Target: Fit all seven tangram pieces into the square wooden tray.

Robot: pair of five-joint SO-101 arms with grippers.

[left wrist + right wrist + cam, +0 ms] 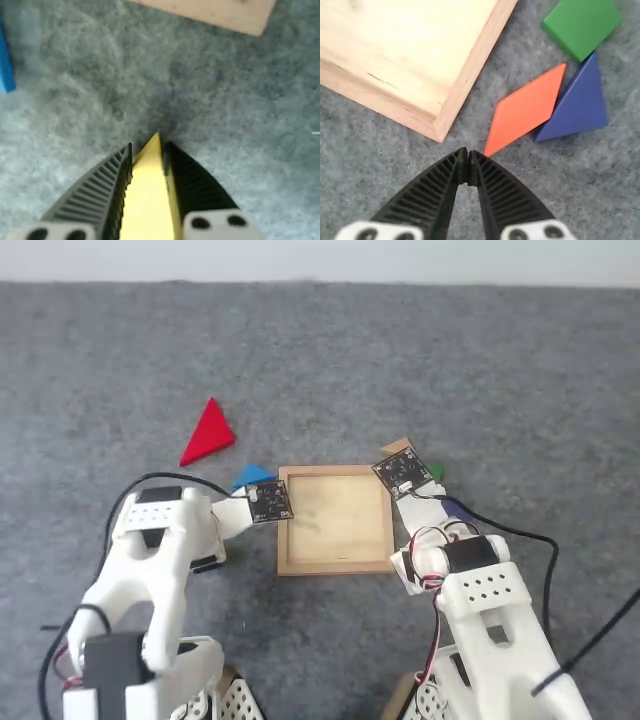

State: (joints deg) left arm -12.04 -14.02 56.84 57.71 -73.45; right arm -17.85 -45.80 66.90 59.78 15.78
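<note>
Left gripper (pixel 148 146): you are clamping a yellow wooden tangram piece (pixel 150 195) edge-on, low over the carpet just off a corner of the square pale-wood tray (pixel 215 12). A blue wooden piece (pixel 6 55) is lying off to one side.

Right gripper (pixel 468 155): its jaws are pressed together on nothing, sitting just beside the tip of the orange parallelogram (pixel 525 110). That piece is touching the navy triangle (pixel 577 105); the green square (pixel 581 25) is lying near both.

The tray (pixel 283 530) is sitting empty between the arms. The red triangle (pixel 208 432) is lying well apart.

Risks as you are going on:
- The yellow piece is probably going to twist in so narrow a grip, or catch on the tray rim and end up propped.
- The closed right jaws are likely to nudge the orange tip, and the navy one with it.
- A push on the rim is likely to slide the light tray.

The grey carpet (pixel 520 370) is looking soft and napped, so pieces may be settling tilted. A pale wall (pixel 320 258) is running along the far edge.
</note>
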